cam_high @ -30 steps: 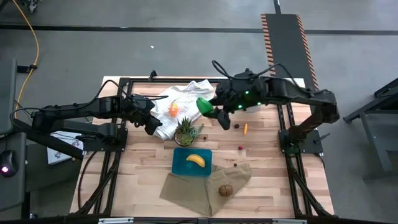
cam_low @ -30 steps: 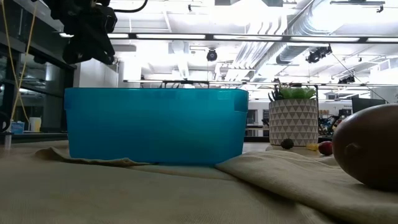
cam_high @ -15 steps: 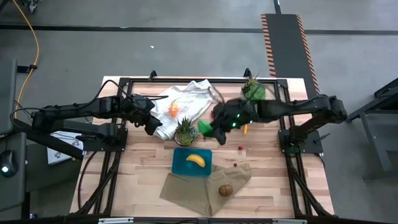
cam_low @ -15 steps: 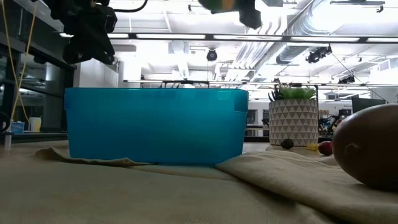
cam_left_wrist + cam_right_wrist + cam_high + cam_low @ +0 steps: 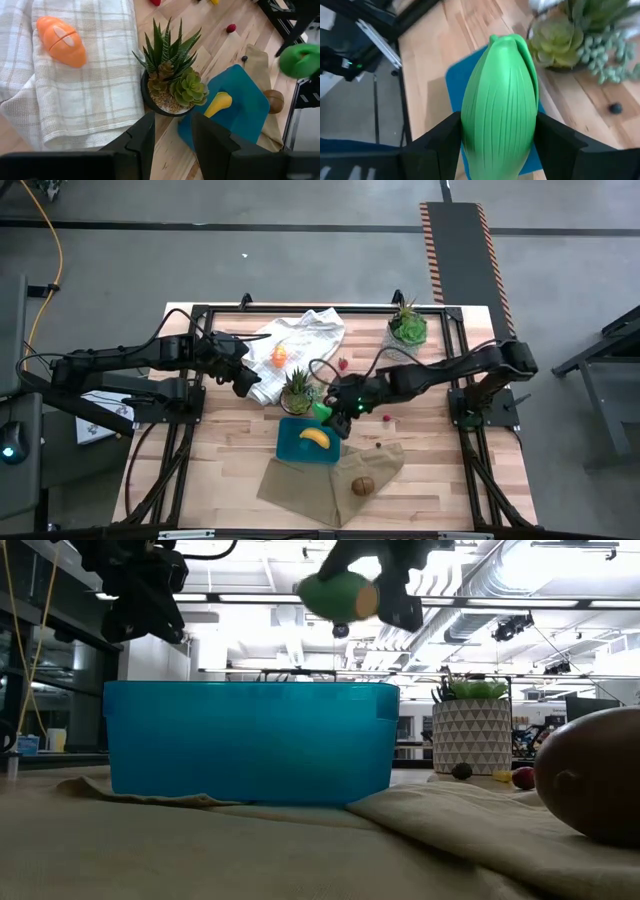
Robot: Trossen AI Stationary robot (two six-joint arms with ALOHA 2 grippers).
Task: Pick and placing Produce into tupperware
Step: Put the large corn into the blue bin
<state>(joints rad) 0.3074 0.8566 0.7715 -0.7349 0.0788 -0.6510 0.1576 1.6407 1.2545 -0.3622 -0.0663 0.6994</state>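
Note:
My right gripper (image 5: 327, 409) is shut on a green pepper (image 5: 500, 100), which hangs above the far right corner of the teal tupperware (image 5: 296, 442). A yellow banana (image 5: 315, 437) lies inside the tupperware. The brown kiwi (image 5: 363, 486) rests on the tan cloth (image 5: 320, 485). An orange piece (image 5: 62, 41) lies on the white towel (image 5: 295, 345). In the low view the pepper (image 5: 335, 595) shows above the tupperware's rim (image 5: 250, 685). My left gripper (image 5: 243, 384) is part open, holds nothing and hovers at the towel's left edge. My right gripper pinches the pepper's two long sides (image 5: 470, 125) between its fingers (image 5: 440, 145). The fingers slant down from the table's right side and lie along the pepper, whose end sticks out past the fingertips. The pepper is lifted clear, above the tupperware.
A spiky potted plant (image 5: 298, 391) stands just beyond the tupperware's far edge, close to my right gripper. Another potted plant (image 5: 408, 327) stands at the far right. Red berries (image 5: 343, 364) (image 5: 386, 418) and a dark berry (image 5: 377, 445) lie on the bare wood.
My right gripper has come down and toward the table's near edge with the pepper, from over the towel's right end to above the tupperware's far right corner, rolling its wrist on the way. The pepper stays in its hold. In the low view it has dropped into the picture from above.

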